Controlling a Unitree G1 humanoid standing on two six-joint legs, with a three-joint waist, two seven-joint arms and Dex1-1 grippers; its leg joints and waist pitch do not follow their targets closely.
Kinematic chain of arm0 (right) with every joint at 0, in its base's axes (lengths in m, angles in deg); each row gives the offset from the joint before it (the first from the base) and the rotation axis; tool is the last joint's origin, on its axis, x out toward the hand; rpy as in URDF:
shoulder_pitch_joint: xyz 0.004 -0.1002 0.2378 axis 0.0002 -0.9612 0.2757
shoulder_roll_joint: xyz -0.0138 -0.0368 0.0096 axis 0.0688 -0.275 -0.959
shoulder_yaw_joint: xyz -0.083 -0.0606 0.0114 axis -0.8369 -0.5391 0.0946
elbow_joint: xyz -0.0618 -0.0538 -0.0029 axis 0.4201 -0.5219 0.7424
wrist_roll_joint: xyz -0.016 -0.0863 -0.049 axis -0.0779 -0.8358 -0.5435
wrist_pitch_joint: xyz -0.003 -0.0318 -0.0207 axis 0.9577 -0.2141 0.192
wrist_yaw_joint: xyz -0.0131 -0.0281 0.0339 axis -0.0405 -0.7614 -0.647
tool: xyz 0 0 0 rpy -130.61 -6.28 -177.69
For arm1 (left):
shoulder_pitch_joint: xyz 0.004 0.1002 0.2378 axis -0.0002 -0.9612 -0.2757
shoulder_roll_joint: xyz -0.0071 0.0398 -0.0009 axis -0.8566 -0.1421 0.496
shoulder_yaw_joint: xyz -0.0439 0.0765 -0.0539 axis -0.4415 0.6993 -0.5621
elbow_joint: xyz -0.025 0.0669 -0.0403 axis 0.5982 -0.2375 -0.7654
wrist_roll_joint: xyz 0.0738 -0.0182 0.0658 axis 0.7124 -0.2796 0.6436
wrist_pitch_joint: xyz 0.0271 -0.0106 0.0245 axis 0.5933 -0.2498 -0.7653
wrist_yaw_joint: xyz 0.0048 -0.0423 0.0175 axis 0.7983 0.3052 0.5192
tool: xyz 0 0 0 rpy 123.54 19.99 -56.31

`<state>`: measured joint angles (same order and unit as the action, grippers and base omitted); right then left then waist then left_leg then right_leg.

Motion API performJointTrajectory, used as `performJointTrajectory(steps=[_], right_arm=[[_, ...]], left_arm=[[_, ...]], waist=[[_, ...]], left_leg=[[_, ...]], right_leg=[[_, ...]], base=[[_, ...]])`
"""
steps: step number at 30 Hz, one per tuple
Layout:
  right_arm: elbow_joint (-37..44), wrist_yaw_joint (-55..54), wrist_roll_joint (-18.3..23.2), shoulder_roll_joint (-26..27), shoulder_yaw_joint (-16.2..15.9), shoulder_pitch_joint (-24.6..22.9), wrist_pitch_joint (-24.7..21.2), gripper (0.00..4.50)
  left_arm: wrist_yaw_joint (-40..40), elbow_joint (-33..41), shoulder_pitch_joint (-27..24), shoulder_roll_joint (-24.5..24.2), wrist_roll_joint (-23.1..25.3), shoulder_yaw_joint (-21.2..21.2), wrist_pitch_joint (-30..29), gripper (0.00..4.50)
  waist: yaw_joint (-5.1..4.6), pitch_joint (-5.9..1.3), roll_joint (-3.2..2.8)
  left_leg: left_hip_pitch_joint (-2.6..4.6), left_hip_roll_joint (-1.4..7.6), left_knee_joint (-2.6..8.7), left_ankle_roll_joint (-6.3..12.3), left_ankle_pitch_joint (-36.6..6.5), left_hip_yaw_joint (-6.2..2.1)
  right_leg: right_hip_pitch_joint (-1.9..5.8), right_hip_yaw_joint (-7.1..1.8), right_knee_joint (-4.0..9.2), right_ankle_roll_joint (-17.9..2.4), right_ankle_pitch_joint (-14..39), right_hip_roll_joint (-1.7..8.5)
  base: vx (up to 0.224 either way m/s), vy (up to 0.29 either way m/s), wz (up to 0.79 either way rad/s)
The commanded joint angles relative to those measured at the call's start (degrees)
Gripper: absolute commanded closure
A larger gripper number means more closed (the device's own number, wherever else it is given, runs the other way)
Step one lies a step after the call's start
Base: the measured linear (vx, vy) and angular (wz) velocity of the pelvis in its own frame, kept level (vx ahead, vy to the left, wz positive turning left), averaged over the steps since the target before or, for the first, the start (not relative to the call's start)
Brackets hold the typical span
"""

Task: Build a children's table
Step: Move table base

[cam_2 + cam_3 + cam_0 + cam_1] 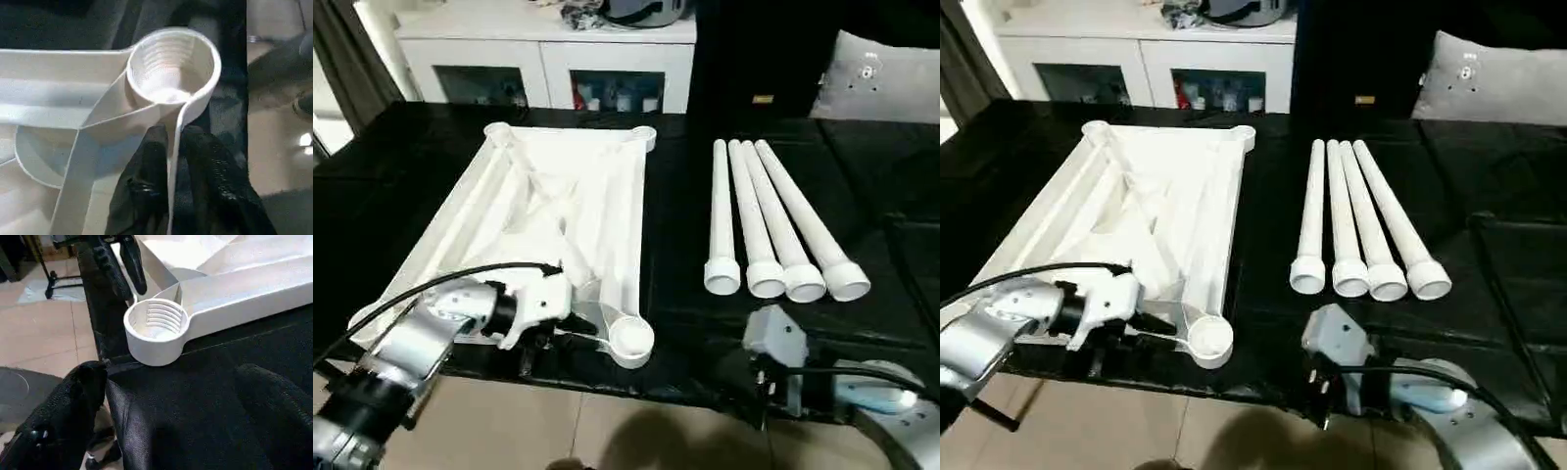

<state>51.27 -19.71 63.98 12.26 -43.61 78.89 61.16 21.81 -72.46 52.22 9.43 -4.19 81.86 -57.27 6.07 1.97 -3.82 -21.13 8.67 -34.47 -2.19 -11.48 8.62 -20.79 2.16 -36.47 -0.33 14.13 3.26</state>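
The left gripper (171,161), at the left of the black cloth-covered work surface (685,323), has its two black fingers (146,171) closed on the thin upright rim of the white plastic square table top (558,206), just beside that top's near round threaded corner socket (631,340). The table top lies upside down, ribbed underside up, on the left half of the surface; two further corner sockets (644,137) mark its far edge, and the near socket reaches the surface's front edge. To its right, well apart across bare cloth, the four long white tapered tube legs (769,220) lie side by side, the leftmost slightly apart from the other three, long axes running from far to near and fanning slightly rightward, wide collared ends toward the robot. Nearer and lower right, the right gripper (161,416) hangs at the surface's front edge with fingers spread wide and nothing between them. A white cabinet (548,49) stands behind the surface; beige floor tiles (607,431) lie before it.
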Motion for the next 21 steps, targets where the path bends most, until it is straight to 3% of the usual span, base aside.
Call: performJointTrajectory(steps=[1, 2, 4, 5, 6, 8, 11, 12, 14, 15, 16, 17, 19, 21], right_arm=[[0.51, 0.18, -0.53, -0.40, -0.56, 0.50, -0.32, 0.00], [0.69, 0.35, 0.02, -0.24, -0.51, 0.60, -0.44, 0.00], [0.58, 0.25, 0.15, -0.09, -0.29, 0.83, -0.38, 0.00], [0.39, 0.08, -0.12, -0.10, -0.22, 0.93, -0.25, 0.00], [-0.01, -0.03, -0.42, -0.12, -0.16, 1.15, -0.17, 0.00], [-0.11, 0.14, -0.29, -0.03, -0.19, 1.43, -0.40, 0.00], [-0.61, 0.11, -0.43, 0.45, -0.69, 2.64, -0.22, 0.00], [-0.75, 0.16, -0.42, 0.49, -0.75, 2.84, -0.06, 0.00], [-1.48, 0.38, -0.42, 0.88, -1.16, 3.78, 0.20, 0.00], [-1.63, 0.41, -0.45, 0.97, -1.25, 3.97, 0.23, 0.00], [-2.52, 0.24, -0.81, 1.54, -1.77, 5.03, 0.31, 0.00], [-2.65, 0.18, -0.88, 1.63, -1.86, 5.19, 0.30, 0.00], [-4.85, -1.75, -1.73, 3.55, -2.63, 7.66, -1.28, 0.00], [-6.91, -4.10, -2.40, 5.16, -2.37, 9.48, -2.36, 0.00]], left_arm=[[1.45, -1.19, 0.12, -1.49, 1.43, 0.61, 1.31, 4.05], [1.72, -1.08, 0.01, -1.64, 1.30, 0.54, 1.10, 4.05], [1.91, -1.22, -0.16, -1.73, 0.90, 0.27, 0.77, 4.27], [2.00, -1.48, -0.22, -1.69, 0.73, 0.06, 0.78, 4.37], [1.86, -1.67, -0.36, -1.72, 0.99, 0.04, 1.03, 4.42], [1.24, -1.83, -0.43, -1.82, 1.95, 0.28, 1.83, 4.48], [-1.10, -3.72, -0.18, -0.96, 3.69, 0.07, 3.67, 4.48], [-1.77, -4.31, -0.08, -0.72, 4.21, 0.04, 4.13, 4.48], [-3.85, -5.67, 0.31, 0.15, 5.41, 0.07, 4.35, 4.48], [-4.34, -5.89, 0.41, 0.47, 5.46, -0.03, 4.13, 4.48], [-7.01, -7.28, 1.17, 2.82, 4.85, -1.06, 2.60, 4.48], [-7.38, -7.50, 1.29, 3.17, 4.73, -1.22, 2.44, 4.48], [-11.66, -10.38, 3.27, 8.25, 2.76, -3.40, 3.30, 4.48], [-13.34, -12.38, 4.84, 10.34, 3.21, -3.42, 5.26, 4.48]], waist=[[0.00, -2.53, 0.20], [-0.07, -2.64, -0.38], [-0.42, -2.63, 0.26], [-0.39, -2.66, 0.07], [-0.58, -2.65, 0.58], [-0.68, -2.63, 0.42], [-1.00, -2.54, 0.67], [-1.04, -2.46, 0.55], [-1.01, -2.38, 0.93], [-0.90, -2.28, 0.77], [-0.94, -2.28, 1.43], [-0.93, -2.25, 1.19], [-0.95, -2.16, 1.69], [-0.78, -2.47, 2.01]], left_leg=[[0.50, 4.20, 4.23, 1.89, -10.43, -1.56], [0.56, 4.22, 4.22, 1.73, -10.63, -1.66], [0.48, 4.28, 4.30, 1.90, -10.69, -1.59], [0.42, 4.27, 4.28, 2.01, -10.28, -1.65], [0.36, 4.23, 4.24, 2.37, -9.72, -1.51], [0.35, 4.22, 4.18, 2.89, -9.41, -1.49], [0.30, 4.17, 4.18, 3.11, -9.55, -1.44], [0.37, 4.16, 4.19, 2.94, -10.21, -1.41], [0.43, 4.23, 4.25, 2.82, -10.53, -1.32], [0.46, 4.22, 4.30, 2.66, -11.08, -1.32], [0.48, 4.25, 4.33, 2.60, -11.25, -1.21], [0.47, 4.15, 4.31, 2.50, -11.17, -1.22], [0.55, 4.06, 4.23, 1.94, -11.72, -1.00], [0.33, 4.16, 4.24, 1.73, -9.99, -1.13]], right_leg=[[1.93, -2.96, 4.77, -11.22, 3.89, 5.28], [1.90, -2.89, 4.61, -11.58, 3.53, 5.33], [1.96, -2.85, 4.59, -11.99, 2.41, 5.20], [1.99, -2.82, 4.43, -12.18, 1.85, 5.23], [2.01, -2.79, 4.49, -12.33, 1.04, 5.19], [1.97, -2.75, 4.50, -12.54, 1.67, 5.34], [1.98, -2.77, 4.62, -12.38, 2.52, 5.33], [1.91, -2.79, 4.79, -12.27, 4.47, 5.40], [1.82, -2.86, 4.92, -12.12, 5.94, 5.38], [1.71, -2.91, 4.98, -11.90, 7.17, 5.41], [1.73, -2.90, 5.04, -11.79, 7.73, 5.39], [1.69, -2.88, 4.95, -11.88, 8.37, 5.40], [1.47, -2.88, 5.28, -11.76, 11.34, 5.45], [1.65, -2.92, 5.05, -11.00, 9.88, 5.49]], base=[[0.000, 0.000, 0.00], [0.000, 0.000, 0.00], [0.000, 0.000, 0.00], [0.000, 0.000, 0.00], [0.000, 0.000, 0.00], [0.000, 0.000, 0.00], [0.000, 0.000, 0.00], [0.000, 0.000, 0.00], [0.000, 0.000, 0.00], [0.000, 0.000, 0.00], [0.000, 0.000, 0.00], [0.000, 0.000, 0.00], [0.000, 0.000, 0.00], [0.000, 0.000, 0.00]])
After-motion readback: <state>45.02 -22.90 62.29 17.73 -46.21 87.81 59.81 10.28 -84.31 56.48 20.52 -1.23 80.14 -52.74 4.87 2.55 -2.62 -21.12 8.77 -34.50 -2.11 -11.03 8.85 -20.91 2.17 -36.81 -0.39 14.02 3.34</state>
